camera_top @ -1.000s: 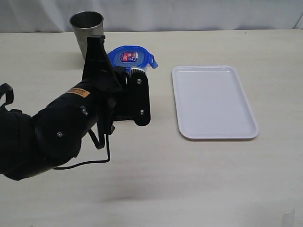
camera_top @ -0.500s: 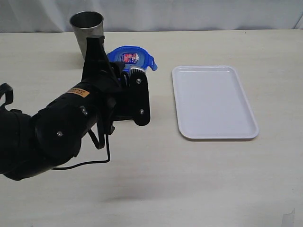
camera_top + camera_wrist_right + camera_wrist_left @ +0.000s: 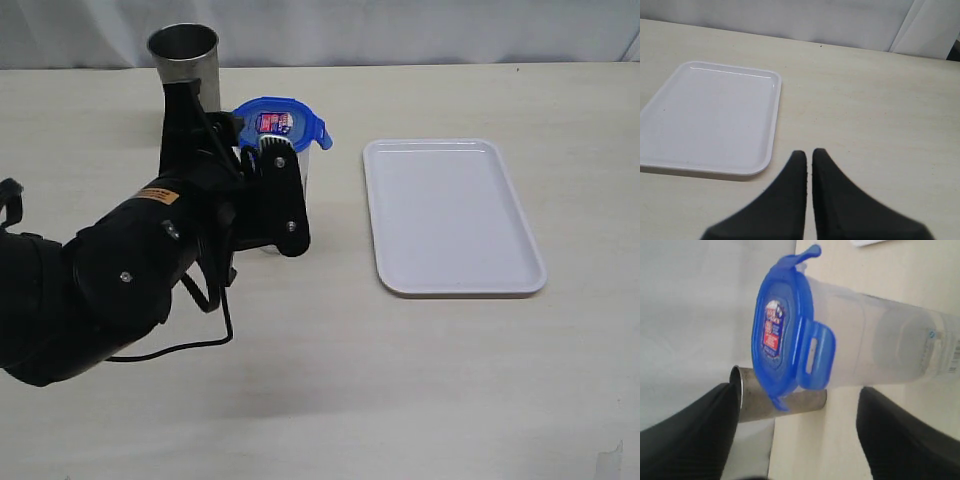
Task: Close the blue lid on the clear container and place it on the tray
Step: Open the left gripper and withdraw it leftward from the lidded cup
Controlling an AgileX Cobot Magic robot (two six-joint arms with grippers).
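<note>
On the pale bench [image 3: 400, 380], the black left arm [image 3: 120, 280] fills the near left side. To the right, the white tray [image 3: 450, 215] lies flat. The clear container [image 3: 880, 335] stands upright on the bench, left of the tray and apart from it. A grey metal cup [image 3: 185, 60] stands close behind it. The blue lid [image 3: 278, 122] sits on the container's mouth, one flap folded down and another sticking out. The left gripper [image 3: 797, 390] has its jaws apart, and the container stands just beyond the gap, unclamped. The right gripper [image 3: 809, 155] hovers over bare bench near the tray, its jaws together.
</note>
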